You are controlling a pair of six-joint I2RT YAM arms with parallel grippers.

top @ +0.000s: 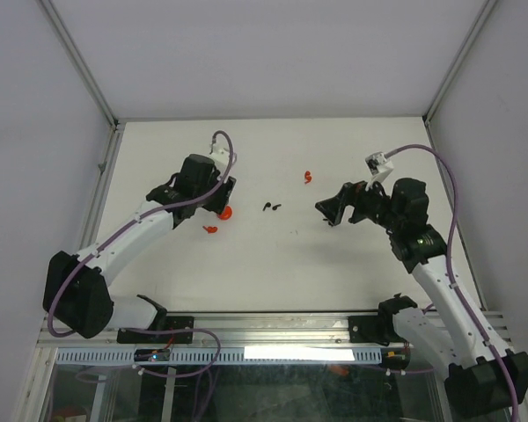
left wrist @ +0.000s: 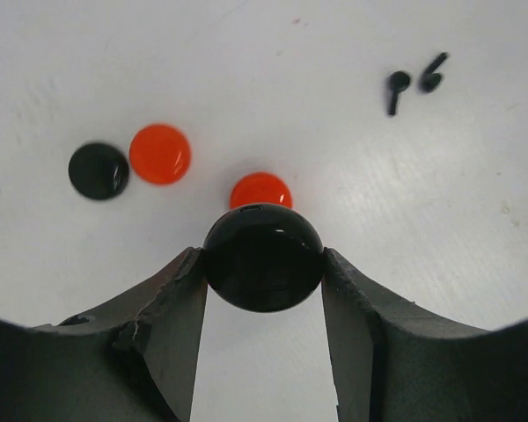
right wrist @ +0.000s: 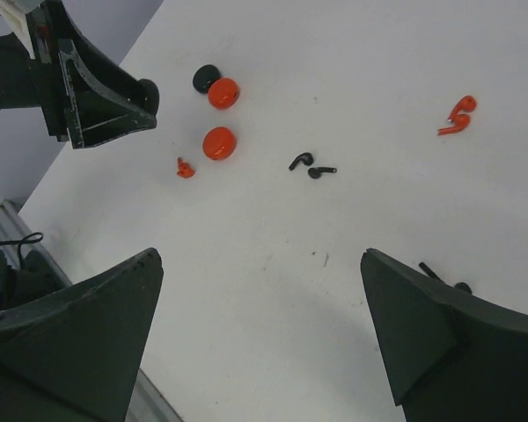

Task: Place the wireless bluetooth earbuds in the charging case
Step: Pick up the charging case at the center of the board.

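My left gripper [left wrist: 263, 257] is shut on a glossy round black charging case [left wrist: 263, 272], pinched across its width well above the table. A red disc [left wrist: 260, 190] lies right behind it. Further left, a red disc [left wrist: 159, 153] and a black disc [left wrist: 99, 170] lie side by side. Two black earbuds [left wrist: 396, 85] [left wrist: 432, 75] lie to the far right of them. One pair of red earbuds [right wrist: 185, 167] sits near the discs, another [right wrist: 458, 115] far off to the right. My right gripper [right wrist: 260, 255] hangs open and empty above the table, close to another pair of black earbuds.
In the top view the left gripper [top: 224, 195] is at mid-left of the white table and the right gripper [top: 327, 211] at mid-right, with one pair of black earbuds [top: 271, 207] between them. White walls and metal rails border the table.
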